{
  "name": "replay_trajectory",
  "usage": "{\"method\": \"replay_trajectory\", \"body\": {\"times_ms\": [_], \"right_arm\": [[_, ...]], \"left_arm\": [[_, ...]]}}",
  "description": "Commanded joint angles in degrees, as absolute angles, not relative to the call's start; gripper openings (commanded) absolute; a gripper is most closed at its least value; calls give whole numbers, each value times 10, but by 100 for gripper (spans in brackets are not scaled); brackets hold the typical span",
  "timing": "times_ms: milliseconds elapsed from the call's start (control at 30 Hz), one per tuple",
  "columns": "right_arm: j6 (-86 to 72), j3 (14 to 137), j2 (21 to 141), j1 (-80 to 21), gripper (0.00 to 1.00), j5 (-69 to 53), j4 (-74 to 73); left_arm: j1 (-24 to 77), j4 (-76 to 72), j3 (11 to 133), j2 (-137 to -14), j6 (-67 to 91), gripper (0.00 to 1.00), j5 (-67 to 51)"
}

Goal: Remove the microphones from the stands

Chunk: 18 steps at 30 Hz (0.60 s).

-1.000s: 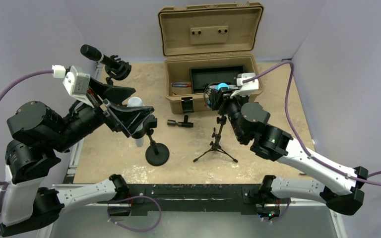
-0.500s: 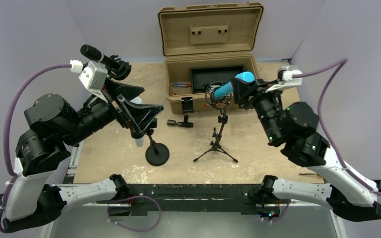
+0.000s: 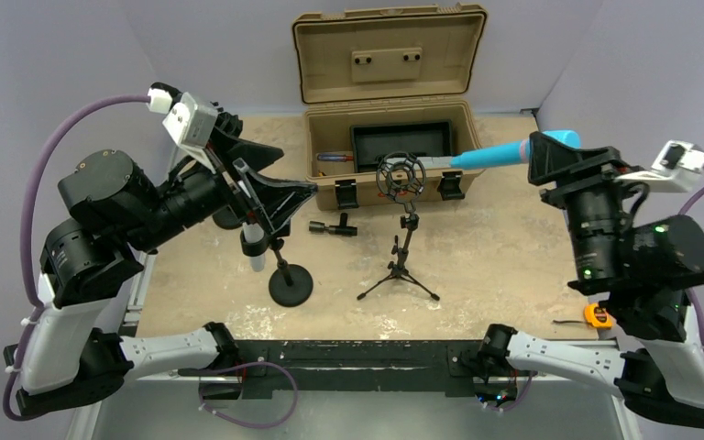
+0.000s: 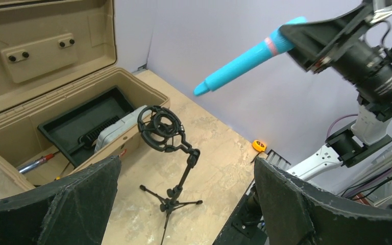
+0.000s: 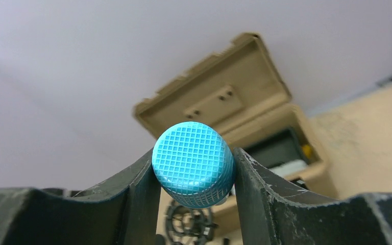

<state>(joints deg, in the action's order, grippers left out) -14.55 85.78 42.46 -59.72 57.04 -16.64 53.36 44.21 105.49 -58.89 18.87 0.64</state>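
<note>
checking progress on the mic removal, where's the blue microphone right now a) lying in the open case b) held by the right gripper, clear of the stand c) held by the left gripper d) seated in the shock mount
B: the right gripper is shut on the blue microphone, held in the air apart from the empty shock mount.

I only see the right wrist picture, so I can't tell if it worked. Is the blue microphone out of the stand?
Observer: Yes. The blue microphone hangs in the air, clear of the ring atop the tripod stand.
Operator: Is the stand upright?
Observer: Yes, it stands upright on the table.
Operator: What about my other fingers?
Observer: The left fingers are wide open, holding nothing.
</note>
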Motion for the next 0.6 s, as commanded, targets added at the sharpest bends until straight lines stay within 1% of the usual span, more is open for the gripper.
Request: {"method": "replay_trajectory", "body": {"times_ms": [0, 67, 133, 233, 300, 367, 433, 567], "right_arm": [[-305, 857, 480, -599, 0, 749, -363], [-388, 848, 498, -599, 0, 776, -428], [-430, 838, 514, -595, 0, 785, -463], [-433, 804, 528, -571, 0, 777, -449], [-420, 777, 536, -537, 0, 768, -427], [-369, 739, 541, -479, 0, 735, -370], [-307, 694, 543, -417, 0, 675, -292], [-248, 625, 539, -309, 0, 512, -164]], "left_arm": [[533, 438, 1100, -630, 178, 100, -34], [533, 438, 1113, -647, 178, 100, -47], [533, 439, 1127, -663, 178, 100, -63], [533, 443, 1147, -688, 178, 100, -82], [533, 452, 1162, -705, 179, 100, -91], [533, 456, 1168, -717, 182, 100, -103], [533, 453, 1164, -721, 186, 100, -113], [533, 440, 1143, -716, 198, 100, -124]]}}
